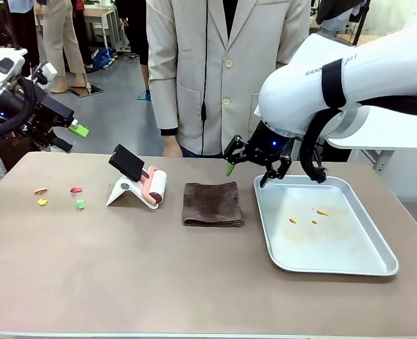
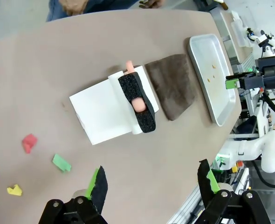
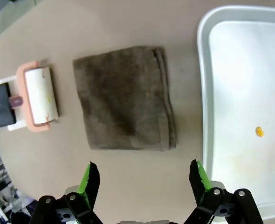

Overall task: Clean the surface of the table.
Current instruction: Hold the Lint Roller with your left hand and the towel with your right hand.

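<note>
The tan-brown table (image 1: 124, 268) carries a folded dark brown cloth (image 1: 212, 203) at its middle. Left of the cloth, a lint roller (image 1: 152, 185) with a pink handle rests on a white stand (image 1: 124, 191). Small red, yellow and green scraps (image 1: 60, 196) lie at the far left. My left gripper (image 1: 71, 138) hangs open above the table's far left corner, and its wrist view looks down on the roller (image 2: 137, 100) and scraps (image 2: 61, 163). My right gripper (image 1: 249, 171) is open and empty, above the strip between the cloth (image 3: 123, 98) and the tray (image 3: 240, 93).
A silver metal tray (image 1: 350, 261) with a few orange crumbs (image 1: 314, 215) lies at the right. A person in a pale coat (image 1: 222, 70) stands at the far edge, behind the cloth. The near edge of the table is bare.
</note>
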`<state>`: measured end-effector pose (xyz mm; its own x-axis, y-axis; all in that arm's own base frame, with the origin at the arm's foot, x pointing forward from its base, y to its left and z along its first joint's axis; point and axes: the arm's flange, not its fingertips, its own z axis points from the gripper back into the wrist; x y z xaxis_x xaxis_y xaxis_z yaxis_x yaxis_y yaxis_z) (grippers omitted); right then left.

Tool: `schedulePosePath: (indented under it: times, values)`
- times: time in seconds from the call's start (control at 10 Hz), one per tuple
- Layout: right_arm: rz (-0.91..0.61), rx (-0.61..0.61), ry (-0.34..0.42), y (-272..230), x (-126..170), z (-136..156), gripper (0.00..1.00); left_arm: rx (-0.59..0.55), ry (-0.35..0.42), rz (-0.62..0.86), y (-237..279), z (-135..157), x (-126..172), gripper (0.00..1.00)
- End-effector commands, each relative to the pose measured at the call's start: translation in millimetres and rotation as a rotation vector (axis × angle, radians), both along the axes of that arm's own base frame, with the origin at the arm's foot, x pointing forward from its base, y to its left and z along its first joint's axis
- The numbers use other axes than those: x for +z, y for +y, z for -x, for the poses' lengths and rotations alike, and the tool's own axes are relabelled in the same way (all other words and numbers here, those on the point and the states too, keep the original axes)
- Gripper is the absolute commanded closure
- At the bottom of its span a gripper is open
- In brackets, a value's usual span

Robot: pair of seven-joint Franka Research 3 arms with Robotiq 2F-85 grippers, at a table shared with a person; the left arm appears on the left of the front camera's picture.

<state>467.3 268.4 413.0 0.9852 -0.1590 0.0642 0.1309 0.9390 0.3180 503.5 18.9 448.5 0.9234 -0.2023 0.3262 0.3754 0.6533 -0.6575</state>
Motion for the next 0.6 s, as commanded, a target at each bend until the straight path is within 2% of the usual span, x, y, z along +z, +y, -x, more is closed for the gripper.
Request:
schedulePosePath:
  times: [0.0,0.2,0.5]
  values:
    - [0.065,-0.068,-0.054,-3.6,-0.7,-11.6,0.0,0.041,-0.009,0.005,-11.0,-3.9,-1.9,0.0]
    - [0.046,-0.04,-0.041,2.7,-18.2,-35.9,0.0,0.11,0.041,0.008,-31.8,-27.8,-14.8,0.0]
    - [0.032,-0.009,-0.051,9.6,-29.9,-48.9,0.0,0.165,0.113,-0.004,-44.1,-47.5,-27.8,0.0]
